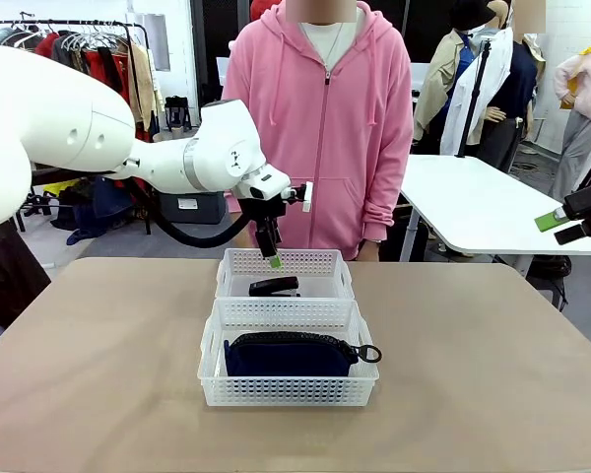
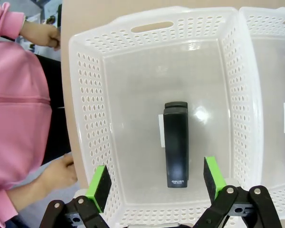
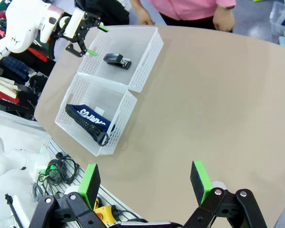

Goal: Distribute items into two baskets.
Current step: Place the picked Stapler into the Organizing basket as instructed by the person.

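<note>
In the front view, the nearer basket point(image 1: 290, 392) sits at about 6 o'clock from the table's middle, and the navy pouch point(image 1: 291, 353) lies inside it along its length, its black ring pull point(image 1: 370, 353) resting at the 3 o'clock end against the rim. Touching it at 12 o'clock is the farther basket point(image 1: 238, 268), with the black stapler point(image 1: 275, 286) lying flat on its floor, apart from every wall. Above that basket's 12 o'clock rim hangs the left gripper point(image 1: 273, 258), pointing down; in its own wrist view the green pads point(image 2: 100, 186) stand wide apart on either side of the stapler point(image 2: 175, 145), touching nothing and holding nothing. Beyond the baskets stands a person in a pink hoodie point(image 1: 315, 118), hands low at the far table edge. The right gripper point(image 3: 145, 183) hovers well off to the 3 o'clock side, above bare table point(image 3: 218, 104), jaws spread fully and empty. Judged from how things lie, both items are each in a basket of their own, so the sorting looks essentially complete and the step in hand is the release over the farther basket. The next move probably calls for lifting the left arm straight up, clear of the lattice walls, without brushing the rim or dragging the stapler, then drawing it away to its own side
</note>
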{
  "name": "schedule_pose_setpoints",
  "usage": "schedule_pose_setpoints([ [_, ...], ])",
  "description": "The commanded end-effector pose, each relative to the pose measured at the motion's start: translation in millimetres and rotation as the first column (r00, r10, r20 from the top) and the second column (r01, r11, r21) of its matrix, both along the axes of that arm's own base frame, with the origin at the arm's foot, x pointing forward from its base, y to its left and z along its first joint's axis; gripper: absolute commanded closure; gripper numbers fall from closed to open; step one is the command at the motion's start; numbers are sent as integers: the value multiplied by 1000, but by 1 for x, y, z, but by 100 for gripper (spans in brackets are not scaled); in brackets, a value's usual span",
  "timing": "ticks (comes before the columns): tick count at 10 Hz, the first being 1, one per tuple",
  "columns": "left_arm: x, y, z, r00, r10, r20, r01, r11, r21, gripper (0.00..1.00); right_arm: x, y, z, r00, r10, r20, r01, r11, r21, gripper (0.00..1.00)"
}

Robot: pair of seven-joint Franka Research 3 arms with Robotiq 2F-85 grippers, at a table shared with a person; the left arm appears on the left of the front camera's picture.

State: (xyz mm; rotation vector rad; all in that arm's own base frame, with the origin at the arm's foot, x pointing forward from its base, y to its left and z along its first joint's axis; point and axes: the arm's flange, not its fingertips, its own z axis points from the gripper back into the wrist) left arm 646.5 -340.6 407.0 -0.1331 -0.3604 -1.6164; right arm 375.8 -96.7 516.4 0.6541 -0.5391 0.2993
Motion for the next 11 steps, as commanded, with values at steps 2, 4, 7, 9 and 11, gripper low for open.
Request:
schedule_pose_setpoints([
  [2, 1, -1, -4, 1000, -3, 1, 3, 1000, -2, 0, 0, 0, 2, 1000, 5, 6, -5, 1000, 10, 0],
  [4, 1, -1, -4, 1000, -3, 1, 3, 1000, -2, 0, 0, 0, 2, 1000, 5, 6, -5, 1000, 10, 0],
  [7, 1, -1, -4, 1000, -3, 1, 3, 1000, -2, 0, 0, 0, 2, 1000, 5, 6, -5, 1000, 10, 0],
  [9, 1, -1, -4, 1000, -3, 1, 3, 1000, -2, 0, 0, 0, 2, 1000, 5, 6, -5, 1000, 10, 0],
  [11, 1, -1, -4, 1000, -3, 1, 3, 1000, -2, 0, 0, 0, 2, 1000, 5, 6, -5, 1000, 10, 0],
])
